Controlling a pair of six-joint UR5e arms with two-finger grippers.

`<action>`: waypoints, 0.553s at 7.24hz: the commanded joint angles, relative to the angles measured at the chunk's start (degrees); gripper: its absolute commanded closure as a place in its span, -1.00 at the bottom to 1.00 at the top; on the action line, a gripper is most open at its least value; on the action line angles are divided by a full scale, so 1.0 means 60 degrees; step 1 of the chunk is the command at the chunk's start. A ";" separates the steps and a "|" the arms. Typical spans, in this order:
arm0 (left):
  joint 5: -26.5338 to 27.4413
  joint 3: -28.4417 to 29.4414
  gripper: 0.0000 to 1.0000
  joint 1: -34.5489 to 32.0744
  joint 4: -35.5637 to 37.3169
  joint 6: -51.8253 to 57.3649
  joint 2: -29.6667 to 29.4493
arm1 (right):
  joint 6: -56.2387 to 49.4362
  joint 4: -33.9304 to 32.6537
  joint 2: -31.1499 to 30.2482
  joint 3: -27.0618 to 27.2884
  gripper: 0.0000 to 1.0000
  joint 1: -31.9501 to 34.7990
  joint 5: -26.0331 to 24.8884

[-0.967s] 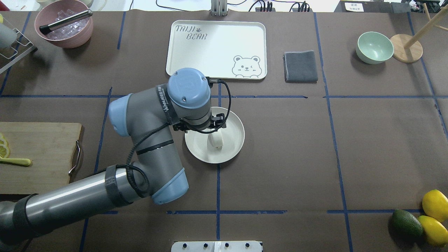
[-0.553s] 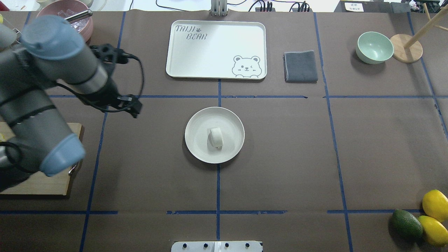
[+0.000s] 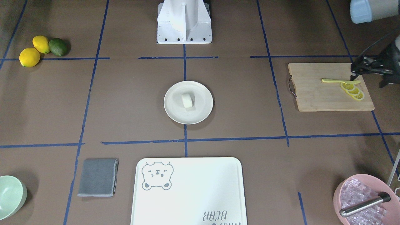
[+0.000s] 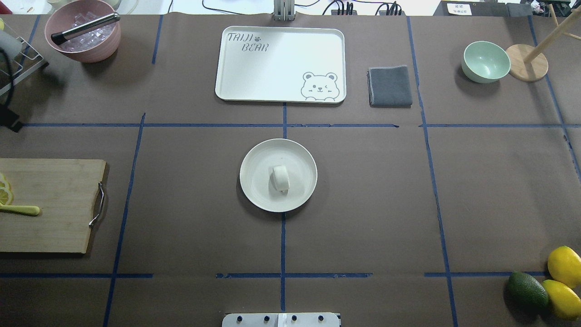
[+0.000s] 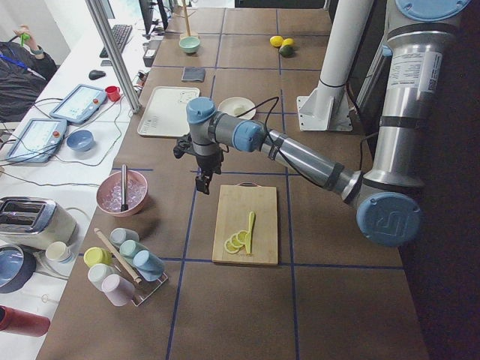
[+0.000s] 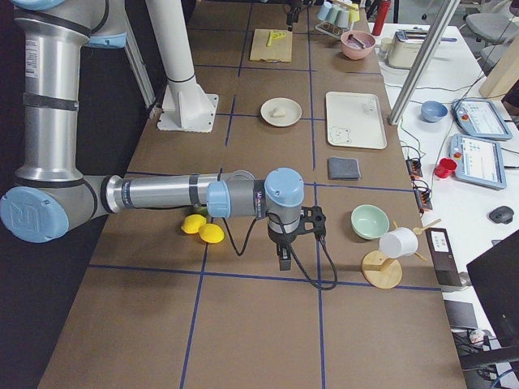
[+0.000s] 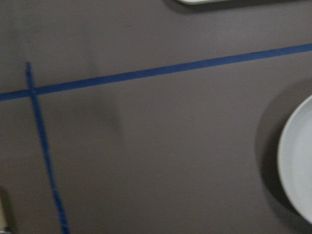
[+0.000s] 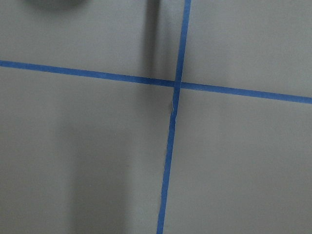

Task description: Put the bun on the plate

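Bun and plate are found at the middle of the table: the bun is seen lying on its side near the plate's centre, touched by nothing else, with the plate set over a blue tape line. The left gripper is held well apart from the plate, hanging with its jaws pointed down above the table by the edge of the wooden cutting board, between that board and the pink bowl of ice; its jaws are open, and nothing is seen between them. Only brown table, blue tape and the edges of the plate, tray and cutting board are shown in its wrist view (rather blurred). The right gripper is seen in the right side view alone, hanging over the table between the lemons and the mint-green bowl, so the state of its jaws cannot be told. Lemon slices and a yellow-green utensil are laid on the cutting board. A white bear-print tray is placed beyond the plate, with a folded grey cloth beside it. An avocado is set against the lemons at the table's near right corner.
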 commanded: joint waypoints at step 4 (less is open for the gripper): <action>-0.0287 0.1009 -1.00 -0.0994 -0.0010 0.0135 0.1052 | 0.0009 -0.0005 -0.0103 -0.0035 -1.00 0.0000 0.0056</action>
